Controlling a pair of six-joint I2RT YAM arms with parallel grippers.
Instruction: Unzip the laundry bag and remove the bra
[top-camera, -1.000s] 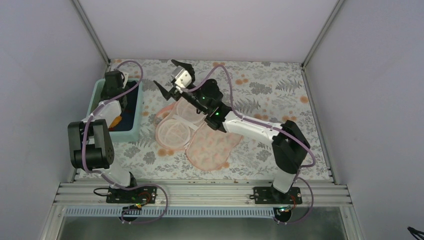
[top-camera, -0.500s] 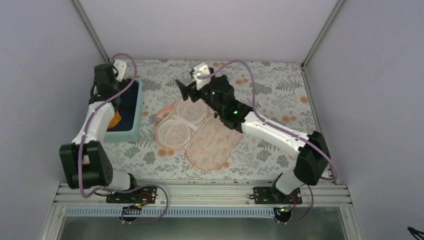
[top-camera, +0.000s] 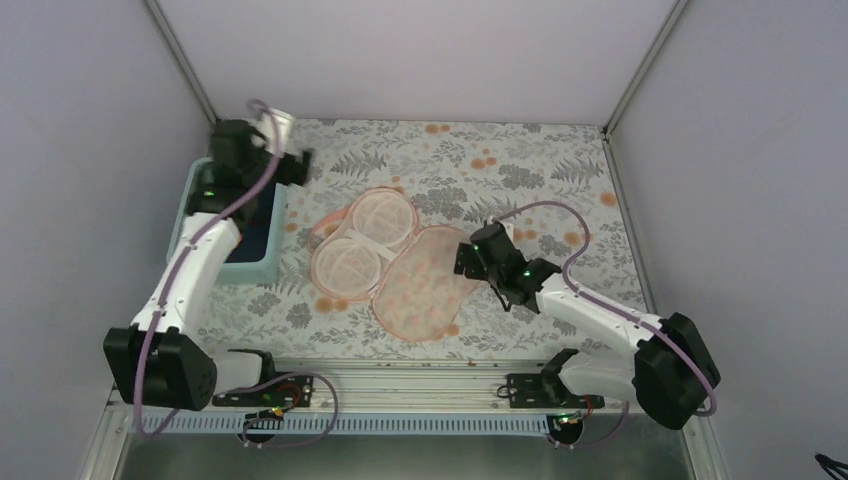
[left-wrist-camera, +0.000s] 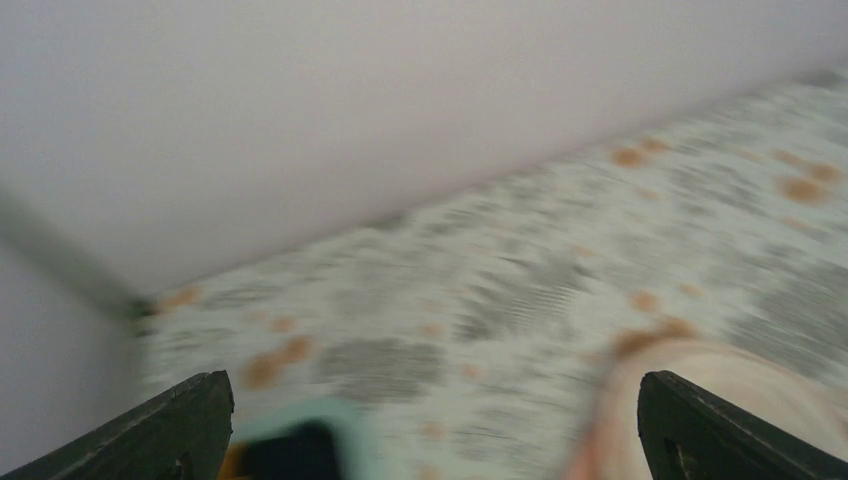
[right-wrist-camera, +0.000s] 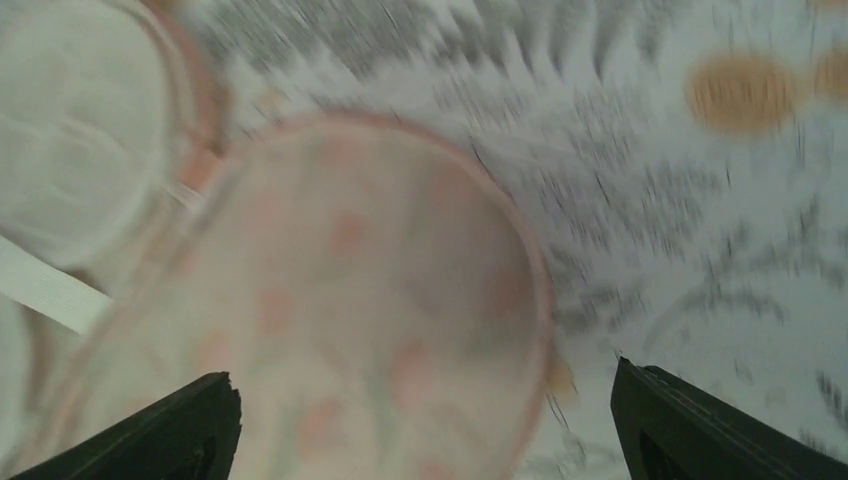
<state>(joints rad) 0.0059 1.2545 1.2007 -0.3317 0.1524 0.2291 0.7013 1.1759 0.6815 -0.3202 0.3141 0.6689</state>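
Observation:
The laundry bag (top-camera: 425, 285) lies unzipped and spread flat mid-table, its pale pink mesh (top-camera: 365, 235) facing up. In the right wrist view its floral flap (right-wrist-camera: 380, 300) fills the left, blurred. My right gripper (top-camera: 462, 262) (right-wrist-camera: 430, 430) hovers open and empty over the bag's right edge. My left gripper (top-camera: 295, 167) (left-wrist-camera: 440, 440) is open and empty, raised above the far corner of the teal bin (top-camera: 255, 268). A blurred orange-yellow sliver of the bra (left-wrist-camera: 232, 465) shows inside the bin beside dark navy cloth; in the top view my left arm hides it.
The teal bin (left-wrist-camera: 340, 415) stands at the left side of the floral tablecloth (top-camera: 540, 180). Grey walls close in the back and both sides. Both wrist views are smeared by motion.
My left gripper has risen out of the bin and swung toward the back right. My right arm has pulled back from the bag's far end to its right edge.

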